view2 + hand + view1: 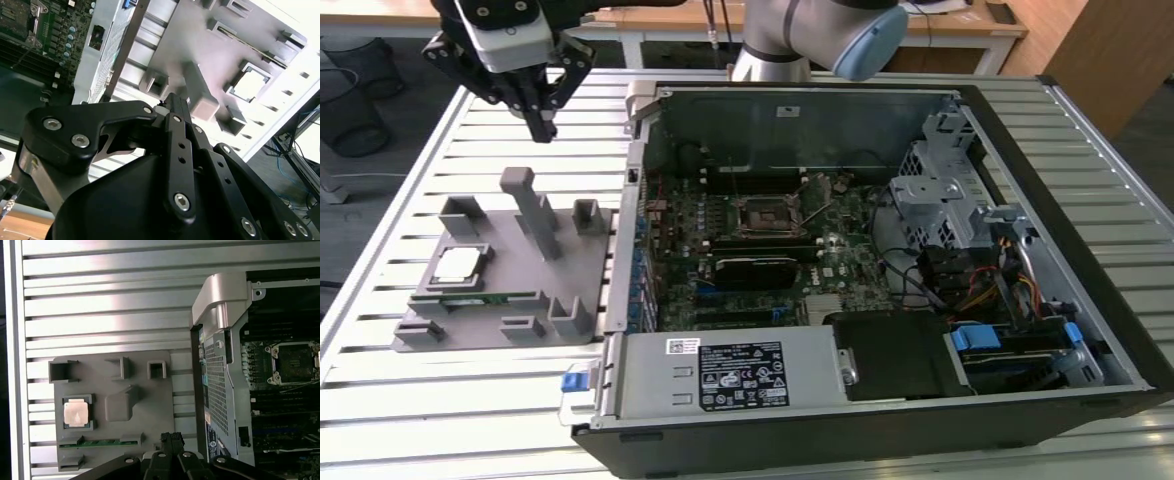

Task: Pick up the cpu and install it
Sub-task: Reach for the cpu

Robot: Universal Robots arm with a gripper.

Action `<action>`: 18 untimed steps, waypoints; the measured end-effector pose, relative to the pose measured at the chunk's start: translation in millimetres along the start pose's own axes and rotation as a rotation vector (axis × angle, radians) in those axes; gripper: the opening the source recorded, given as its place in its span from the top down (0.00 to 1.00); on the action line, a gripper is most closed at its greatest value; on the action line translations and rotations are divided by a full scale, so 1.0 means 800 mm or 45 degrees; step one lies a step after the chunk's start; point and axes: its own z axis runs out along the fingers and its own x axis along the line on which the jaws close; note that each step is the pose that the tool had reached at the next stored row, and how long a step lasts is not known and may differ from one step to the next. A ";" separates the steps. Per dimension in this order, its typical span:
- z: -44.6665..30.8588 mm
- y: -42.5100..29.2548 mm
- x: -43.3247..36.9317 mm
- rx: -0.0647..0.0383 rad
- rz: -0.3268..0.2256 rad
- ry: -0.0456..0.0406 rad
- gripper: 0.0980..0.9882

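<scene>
The cpu [458,265] is a small silver-topped square lying in a pocket of the grey holder [520,300] on the slatted table, at the exterior view's left. It also shows in the first wrist view [76,412] and as a bright square in the second wrist view [248,86]. My gripper [540,128] hangs well above the table, beyond the holder's far edge, with its fingers shut on nothing. Its black fingertips [172,436] are pressed together. The black socket [767,215] sits on the motherboard inside the open computer case, with its frame visible in the first wrist view [295,362].
A green memory stick [100,442] lies in a slot of the holder beside the cpu. Tall grey posts [540,215] rise from the holder. The case's metal wall [636,200] stands between the holder and the motherboard. Cables and drive cages [961,200] fill the case's right side.
</scene>
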 end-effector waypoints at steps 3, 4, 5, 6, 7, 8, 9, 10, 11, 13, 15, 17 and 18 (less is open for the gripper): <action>0.0002 -0.0005 0.006 0.000 0.000 0.000 0.99; 0.0004 -0.0007 0.009 0.000 0.000 0.000 0.99; 0.0005 -0.0008 0.011 0.000 0.000 0.000 0.99; 0.0005 -0.0010 0.013 0.000 0.000 0.000 0.99; 0.0006 -0.0011 0.015 0.000 0.000 0.000 0.99; 0.0007 -0.0013 0.016 0.000 0.000 0.000 0.99; 0.0008 -0.0015 0.019 0.000 0.000 0.000 0.99; 0.0008 -0.0017 0.022 0.000 0.000 0.000 0.99; 0.0009 -0.0020 0.025 -0.002 0.000 0.000 0.99; 0.0010 -0.0025 0.033 -0.012 0.000 0.000 0.99; 0.0011 -0.0030 0.039 -0.018 0.000 0.000 0.99; 0.0013 -0.0034 0.043 -0.018 0.000 0.000 0.99; 0.0014 -0.0035 0.044 -0.018 0.000 0.000 0.99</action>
